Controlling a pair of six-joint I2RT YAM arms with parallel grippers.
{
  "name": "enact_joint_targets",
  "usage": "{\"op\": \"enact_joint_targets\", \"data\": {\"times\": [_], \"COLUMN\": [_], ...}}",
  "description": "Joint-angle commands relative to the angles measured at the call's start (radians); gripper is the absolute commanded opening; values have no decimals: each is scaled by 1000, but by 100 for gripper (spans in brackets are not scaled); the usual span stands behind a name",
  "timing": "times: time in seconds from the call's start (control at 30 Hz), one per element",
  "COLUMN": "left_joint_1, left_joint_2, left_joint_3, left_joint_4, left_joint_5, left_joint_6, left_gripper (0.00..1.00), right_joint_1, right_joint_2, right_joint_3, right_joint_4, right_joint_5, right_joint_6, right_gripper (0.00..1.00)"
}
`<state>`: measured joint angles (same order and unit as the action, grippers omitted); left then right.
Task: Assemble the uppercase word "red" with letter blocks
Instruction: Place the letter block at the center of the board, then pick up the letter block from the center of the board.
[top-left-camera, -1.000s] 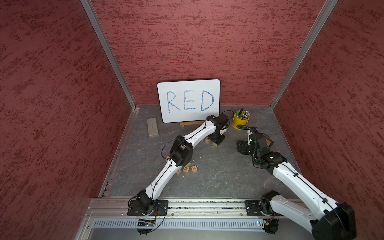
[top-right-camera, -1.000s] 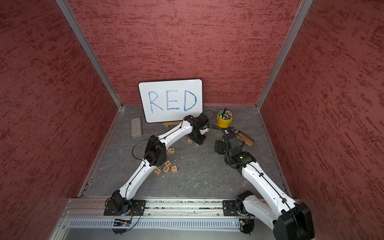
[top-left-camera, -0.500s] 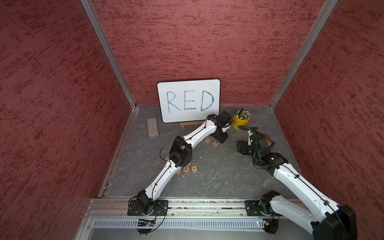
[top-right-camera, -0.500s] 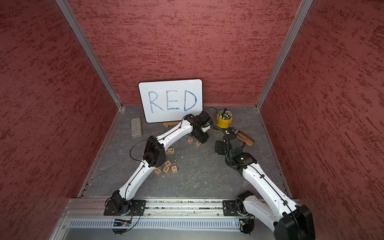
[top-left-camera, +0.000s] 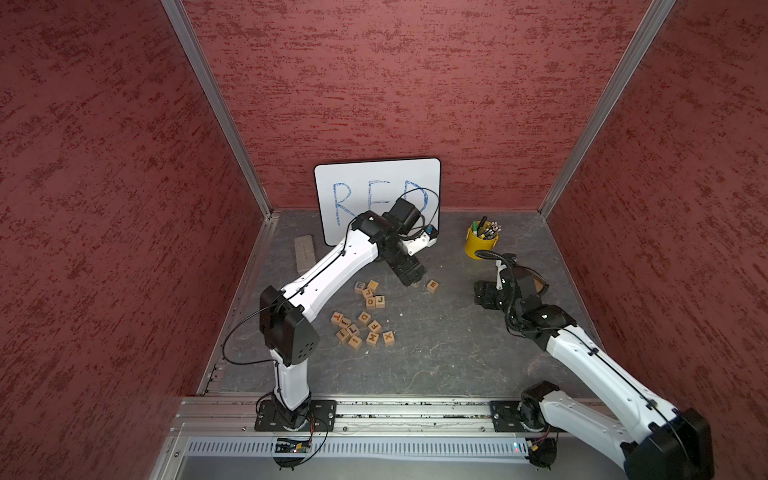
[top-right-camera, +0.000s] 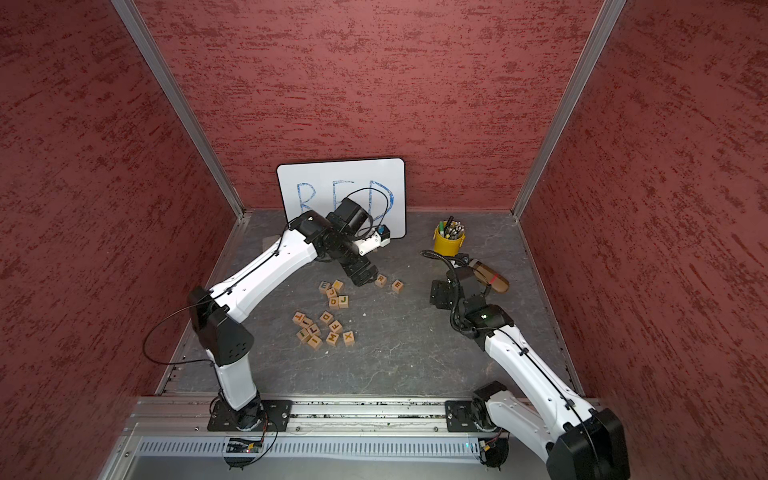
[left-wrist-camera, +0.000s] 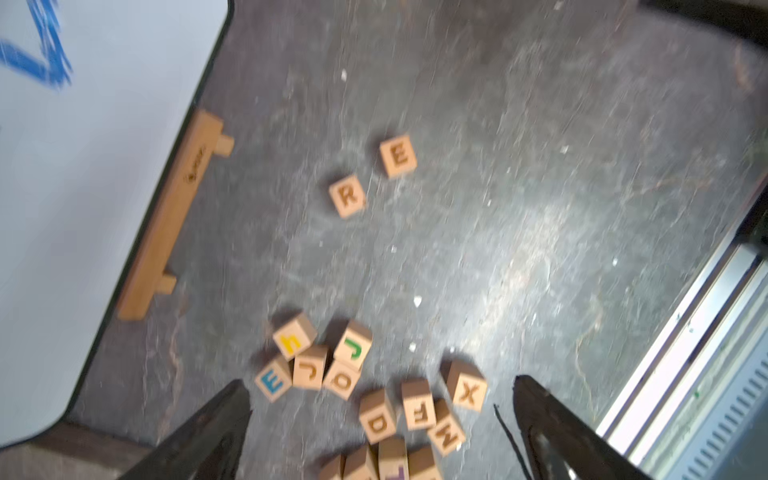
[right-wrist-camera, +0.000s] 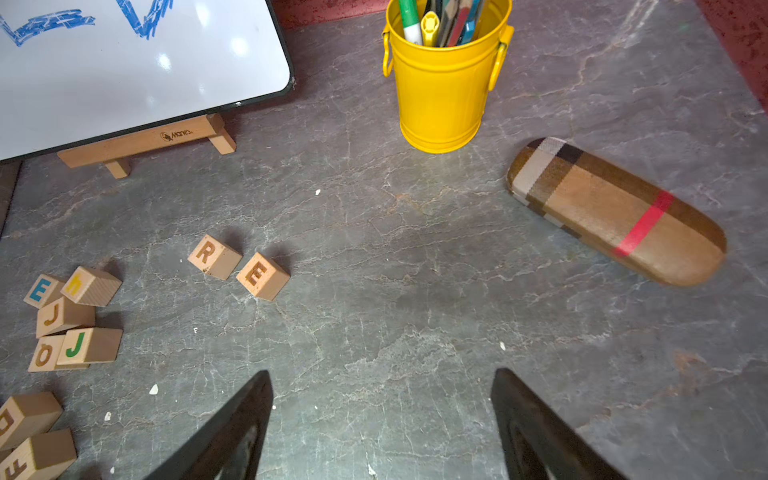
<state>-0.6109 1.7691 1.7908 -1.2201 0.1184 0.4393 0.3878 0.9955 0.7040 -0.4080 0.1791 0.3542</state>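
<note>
The yellow bucket (right-wrist-camera: 440, 91) stands upright on the grey floor (right-wrist-camera: 415, 291) near the back wall, packed with pens (right-wrist-camera: 409, 16) standing on end, among them a green-tipped and a yellow one; the rest are too crowded to tell apart. Beside it lies a checked brown case (right-wrist-camera: 615, 212) with a red stripe, shut, so its inside cannot be seen. The whiteboard (right-wrist-camera: 124, 75) leans on a wooden stand (right-wrist-camera: 145, 143) to the other side of the bucket. In front of the stand the R block (right-wrist-camera: 214, 256) and E block (right-wrist-camera: 262, 275) sit on the floor letter-up, just beside each other with a slight gap, R then E, each a little turned. The D block (left-wrist-camera: 377, 417) lies apart from them in the far heap (top-right-camera: 324, 328), just beside the F cube with a narrow gap. A small heap (right-wrist-camera: 70, 320) between that one and the stand holds a blue E, two J cubes and others. The left gripper (left-wrist-camera: 379, 382) hangs above the blocks with its fingers (left-wrist-camera: 224, 415) spread wide and nothing between them; in a top view its tip (top-right-camera: 365, 278) is just beside R. The right gripper (right-wrist-camera: 380, 374) hovers over bare floor near the case, fingers (right-wrist-camera: 249, 415) likewise apart and empty.
</note>
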Motion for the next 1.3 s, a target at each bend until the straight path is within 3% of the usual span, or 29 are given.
{"op": "enact_joint_targets", "data": {"times": [0.0, 0.17, 0.3, 0.37, 0.43, 0.53, 0.77, 0.93, 1.27], "left_joint_1": [55, 170, 350, 381, 375, 347, 245, 154, 72], "left_joint_2": [-79, -198, -238, -253, -283, -294, -187, -189, -101], "left_joint_3": [-125, -269, -280, -303, -358, -402, -416, -540, -581], "left_joint_4": [-4, 72, 61, 71, 84, 29, -65, 81, 192], "left_joint_5": [40, 50, 204, 167, 120, 136, 148, 6, -16], "left_joint_6": [52, 29, -9, 11, 90, 237, 451, 627, 716], "left_gripper": [100, 100, 100, 100, 99, 99, 93, 84, 72], "right_joint_1": [-5, -1, 12, 16, 20, 26, 27, 27, 26], "right_joint_2": [25, 181, 306, 355, 393, 416, 371, 318, 259], "right_joint_3": [2, 90, 216, 264, 291, 279, 187, 154, 155], "right_joint_4": [66, 64, 26, 14, 13, 35, 97, 93, 72], "right_joint_5": [-55, -167, -188, -200, -219, -222, -186, -132, -77], "right_joint_6": [-15, -75, -148, -177, -184, -175, -107, -84, -81], "right_gripper": [84, 83, 82, 83, 82, 82, 82, 82, 82]}}
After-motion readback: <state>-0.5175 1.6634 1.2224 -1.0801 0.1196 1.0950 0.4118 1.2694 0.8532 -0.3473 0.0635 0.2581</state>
